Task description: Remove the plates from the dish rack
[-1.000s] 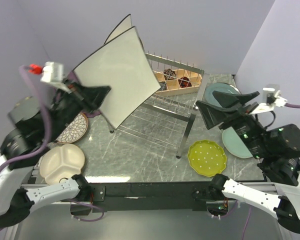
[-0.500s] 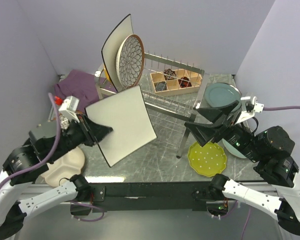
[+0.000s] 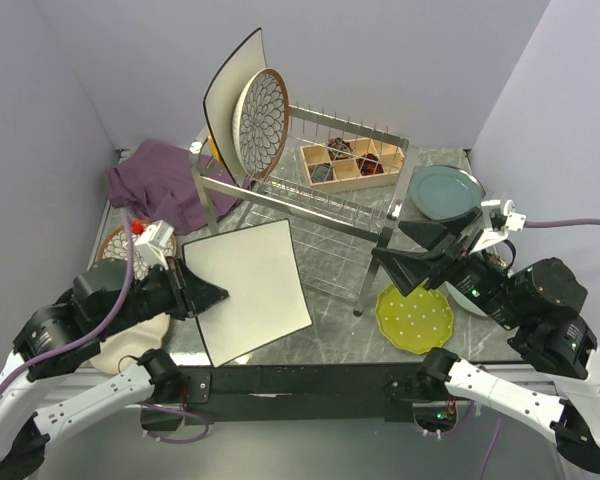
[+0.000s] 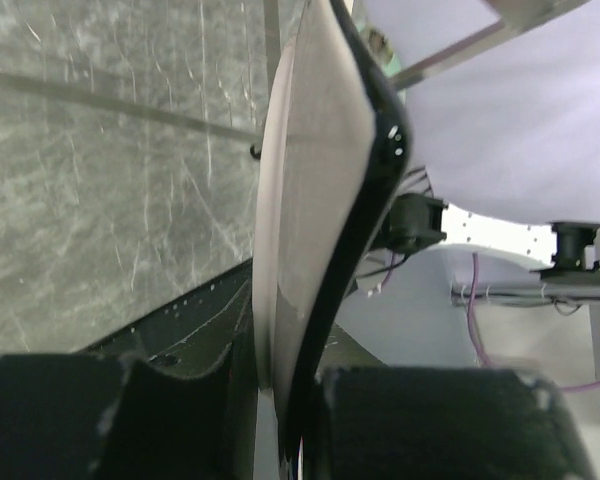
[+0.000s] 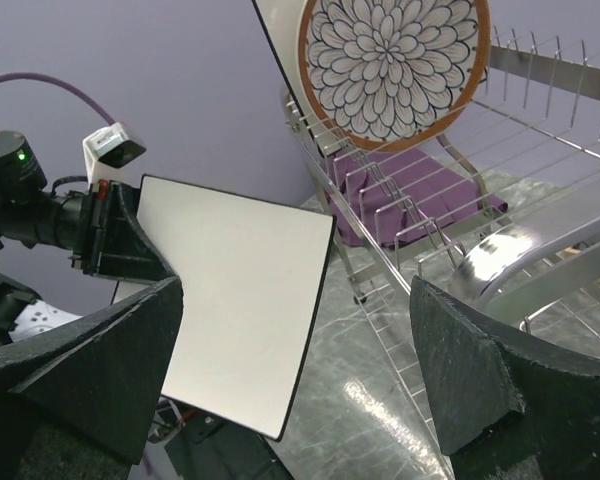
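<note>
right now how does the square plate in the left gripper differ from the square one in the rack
The held square plate is off the dish rack, clamped at one edge by the left gripper; the racked square plate stands in its far left end. The held one lies tilted, face up; the racked one stands on edge, with a round patterned plate in front. Both are cream with dark edges.

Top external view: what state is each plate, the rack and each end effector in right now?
dish rack: holds two plates
rear square plate: upright in dish rack
patterned round plate: upright in dish rack
held square plate: out of dish rack, tilted above the table
left end effector: shut on held square plate
right end effector: open, empty
yellow-green plate: flat on table
teal-grey plate: flat on table
</note>
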`<act>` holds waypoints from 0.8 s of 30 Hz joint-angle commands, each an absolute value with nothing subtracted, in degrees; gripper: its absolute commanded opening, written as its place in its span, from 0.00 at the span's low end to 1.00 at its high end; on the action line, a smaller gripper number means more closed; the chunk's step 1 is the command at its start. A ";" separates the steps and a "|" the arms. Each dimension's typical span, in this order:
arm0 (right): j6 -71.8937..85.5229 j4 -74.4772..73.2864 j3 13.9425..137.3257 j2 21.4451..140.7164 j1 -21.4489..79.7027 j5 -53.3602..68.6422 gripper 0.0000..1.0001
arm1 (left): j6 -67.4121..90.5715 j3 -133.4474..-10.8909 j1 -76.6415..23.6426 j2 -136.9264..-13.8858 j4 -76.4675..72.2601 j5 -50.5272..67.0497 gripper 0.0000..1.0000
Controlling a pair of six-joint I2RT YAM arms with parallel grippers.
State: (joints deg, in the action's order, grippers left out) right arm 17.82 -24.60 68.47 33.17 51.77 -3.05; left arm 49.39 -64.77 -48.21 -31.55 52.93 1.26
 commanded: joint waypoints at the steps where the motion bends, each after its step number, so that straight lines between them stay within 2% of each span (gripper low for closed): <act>1: 16.79 -24.52 67.42 34.45 51.94 -3.52 1.00 | 52.03 -65.39 -48.25 -33.66 42.54 7.64 0.01; 14: 17.05 -23.29 62.93 29.36 52.03 -3.25 1.00 | 57.92 -46.51 -48.16 -35.42 37.00 12.13 0.01; 24: 16.61 -22.85 61.35 26.28 52.03 -4.39 1.00 | 54.41 -41.32 -45.01 -41.48 34.28 15.98 0.01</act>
